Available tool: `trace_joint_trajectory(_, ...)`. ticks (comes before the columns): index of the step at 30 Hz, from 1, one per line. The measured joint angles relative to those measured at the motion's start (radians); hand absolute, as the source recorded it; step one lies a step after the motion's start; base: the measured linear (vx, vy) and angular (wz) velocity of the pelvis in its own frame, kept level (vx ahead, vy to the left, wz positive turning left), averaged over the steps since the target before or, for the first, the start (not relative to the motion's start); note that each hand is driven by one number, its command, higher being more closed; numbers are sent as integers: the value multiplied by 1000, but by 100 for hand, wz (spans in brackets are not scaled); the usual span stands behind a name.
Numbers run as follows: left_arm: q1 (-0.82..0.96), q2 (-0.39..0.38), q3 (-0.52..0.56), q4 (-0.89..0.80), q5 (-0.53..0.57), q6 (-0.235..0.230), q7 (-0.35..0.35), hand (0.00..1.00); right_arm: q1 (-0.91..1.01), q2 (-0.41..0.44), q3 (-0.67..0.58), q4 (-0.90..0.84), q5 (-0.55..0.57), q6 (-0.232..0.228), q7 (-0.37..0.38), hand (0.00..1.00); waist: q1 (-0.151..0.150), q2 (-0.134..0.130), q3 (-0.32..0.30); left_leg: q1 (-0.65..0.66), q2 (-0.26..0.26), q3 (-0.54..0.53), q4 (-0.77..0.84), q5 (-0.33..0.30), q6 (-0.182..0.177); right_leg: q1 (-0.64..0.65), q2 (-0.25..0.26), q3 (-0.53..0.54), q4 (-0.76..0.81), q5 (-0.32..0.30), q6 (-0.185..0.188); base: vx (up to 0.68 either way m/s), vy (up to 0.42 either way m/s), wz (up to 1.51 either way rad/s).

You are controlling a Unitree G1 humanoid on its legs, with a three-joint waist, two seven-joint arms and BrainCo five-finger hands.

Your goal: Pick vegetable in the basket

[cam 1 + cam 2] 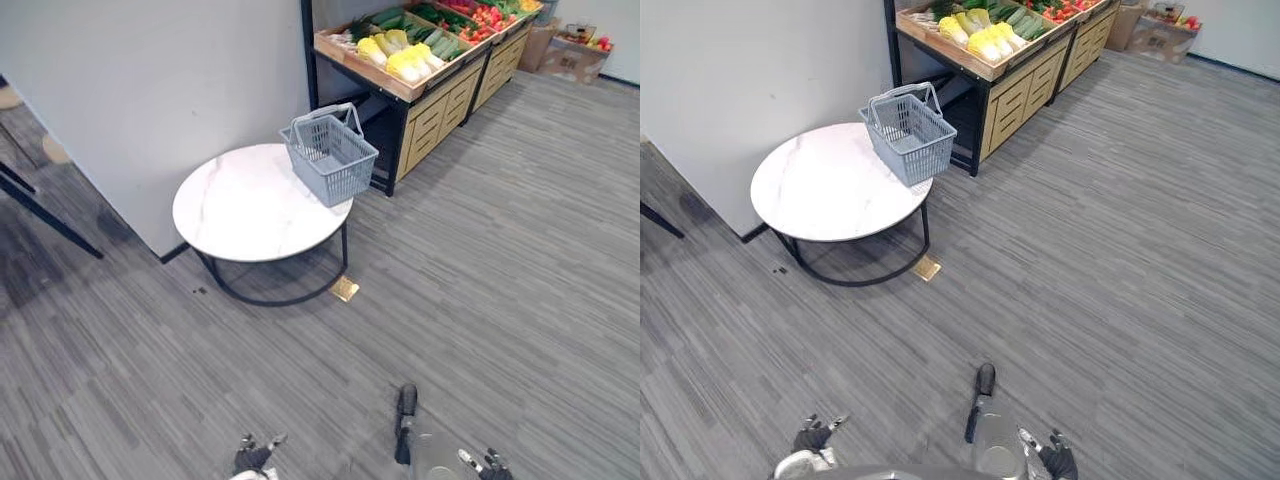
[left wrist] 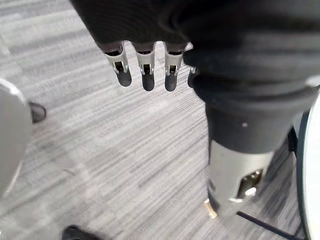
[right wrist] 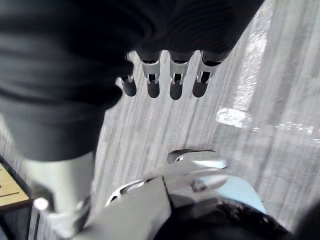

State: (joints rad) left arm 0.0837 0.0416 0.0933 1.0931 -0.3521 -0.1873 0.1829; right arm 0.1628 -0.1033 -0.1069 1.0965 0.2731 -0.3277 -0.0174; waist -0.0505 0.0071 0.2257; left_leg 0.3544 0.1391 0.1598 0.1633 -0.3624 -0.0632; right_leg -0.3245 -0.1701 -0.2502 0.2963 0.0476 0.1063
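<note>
Left hand (image 2: 146, 30) hangs, fingers (image 2: 123, 70) apparently relaxed.

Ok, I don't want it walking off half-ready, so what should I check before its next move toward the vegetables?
1. Placement: grey basket upright on the round white table, ok.
2. Room: basket looks empty, ok.
3. Free left hand: fingers relaxed, holding nothing, ok.
4. Free right hand: same, ok.
5. Reach: yellow vegetables on the wooden stand lie far beyond the table, not ok.
</note>
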Motion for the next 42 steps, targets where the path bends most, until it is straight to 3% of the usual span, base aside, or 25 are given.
trace_joint_trajectory(1,-1,-4,9,2,0,1,2,0,-3,-2,-2,-3,0,3,0,0,0,15,-3,0,10,-11,31,6,8,-5,1,-7,46,-8,-12,429,-301,4)
trace_joint_trajectory(3,7,-38,48,3,0,7,13,0,-6,-19,-3,-3,-3,24,2,0,3,31,-6,-37,58,-41,185,49,14,4,33,-26,119,-77,-103,504,-390,-13)
trace_joint_trajectory(5,16,-39,77,1,1,20,8,0,-14,-29,-3,-1,-35,36,5,0,-1,55,-17,-152,111,-94,426,156,-21,46,67,-49,115,-120,-126,547,-350,-1)
trace_joint_trajectory(6,14,-40,96,0,1,23,6,0,-13,-35,-1,-1,-41,36,7,0,0,60,-15,-242,150,-132,597,301,-75,92,99,-67,83,-139,-135,427,-181,18)
trace_joint_trajectory(7,13,-36,116,-1,1,23,7,0,-15,-38,1,-1,-57,36,6,0,2,62,-8,-346,193,-143,786,358,-69,169,140,-79,22,-150,-142,500,-194,21)
trace_joint_trajectory(10,9,-36,134,-27,-1,23,7,0,-23,-41,15,20,-59,35,6,0,23,48,6,-454,170,-97,914,227,-40,284,153,-80,-52,-159,-145,315,-97,10)
trace_joint_trajectory(13,2,-37,133,-41,-4,22,8,0,-20,-59,62,23,-60,35,7,0,51,46,8,-504,77,0,644,149,-20,390,138,-75,-122,-170,-128,301,-34,-7)
trace_joint_trajectory(16,1,-37,130,-42,-28,25,10,0,-19,-63,77,19,-67,30,10,0,56,46,12,-515,-1,63,215,183,-4,417,120,-69,-128,-202,-109,310,89,-6)
trace_joint_trajectory(17,2,-36,126,-41,-29,26,13,0,-18,-66,78,19,-70,28,12,0,59,50,14,-505,-18,82,77,236,-11,440,120,-71,-147,-210,-100,341,152,-3)
trace_joint_trajectory(18,2,-33,118,-40,-28,27,17,0,-9,-74,93,20,-77,25,12,0,77,54,13,-479,-19,112,26,311,-13,479,122,-66,-186,-211,-99,373,168,-5)
trace_joint_trajectory(20,1,-22,98,-41,-26,25,18,0,-9,-88,137,20,-80,15,15,0,92,63,2,-476,-20,187,15,334,-4,507,120,-42,-241,-206,-94,416,171,10)
trace_joint_trajectory(23,2,1,97,-15,-13,31,28,0,-29,-94,157,25,-122,-3,28,0,97,52,4,-495,-54,248,60,309,105,521,69,-46,-249,-210,-35,397,159,21)
trace_joint_trajectory(24,7,4,99,2,5,44,33,0,-29,-90,157,25,-144,-8,27,0,90,41,-3,-485,-75,255,60,288,123,528,50,-44,-232,-217,-16,477,174,26)
trace_joint_trajectory(25,27,5,101,18,10,51,39,0,-26,-90,156,25,-162,-10,27,0,91,32,-24,-457,-96,259,43,249,128,474,17,-19,-84,-255,35,469,163,22)
trace_joint_trajectory(27,39,12,100,28,12,61,38,0,-41,-90,153,24,-163,-11,24,0,89,26,-30,-422,-98,261,50,214,136,365,-26,21,225,-276,68,381,110,3)
trace_joint_trajectory(28,46,35,91,29,17,66,35,0,-58,-79,153,25,-161,-11,24,0,90,-9,-30,-369,-117,254,47,192,135,253,-73,56,535,-207,144,314,37,5)
trace_joint_trajectory(29,45,51,76,30,21,67,35,0,-62,-73,152,24,-158,-12,24,0,82,-26,-30,-341,-130,238,43,182,135,224,-100,53,649,-194,146,405,9,21)
trace_joint_trajectory(30,47,68,48,31,21,69,33,0,-62,-63,149,23,-156,-12,24,0,74,-35,-29,-300,-142,215,31,168,130,197,-124,28,771,-211,117,400,-20,60)
trace_joint_trajectory(31,43,85,9,29,9,78,33,0,-61,-58,143,17,-150,-12,24,0,67,-41,-36,-237,-145,166,1,161,124,161,-134,-10,825,-252,48,389,-34,76)
trace_joint_trajectory(34,17,81,-8,9,0,81,25,0,-66,-56,142,11,-110,-12,20,0,33,-32,-35,-190,-128,76,-24,165,119,106,-139,-60,691,-286,2,369,-110,117)
trace_joint_trajectory(37,20,67,-13,-12,1,75,-3,0,-66,-57,122,12,-94,-16,14,0,30,-5,-32,-175,-63,4,-21,155,101,86,-106,-51,269,-252,9,345,-240,102)
trace_joint_trajectory(39,41,74,-14,-10,0,69,-12,0,-74,-51,117,18,-95,-29,16,0,53,-11,-27,-173,-18,-39,-12,112,28,93,-64,45,-98,-115,33,348,-351,57)
trace_joint_trajectory(40,47,77,-11,-10,0,66,-13,0,-72,-47,116,19,-95,-30,20,0,59,-19,-27,-169,-13,-45,-3,97,6,104,-64,72,-160,-106,35,363,-450,58)
trace_joint_trajectory(41,74,91,2,-10,-2,66,-15,0,-63,-28,114,18,-95,-35,27,0,60,-56,-29,-155,-15,-79,14,56,-40,138,-78,113,-215,-115,40,362,-472,58)
trace_joint_trajectory(42,79,70,32,6,-16,69,-14,0,-61,-47,103,18,-93,-36,31,0,62,-34,-15,-122,23,-100,26,27,-60,143,-53,106,-144,-56,76,431,-561,79)
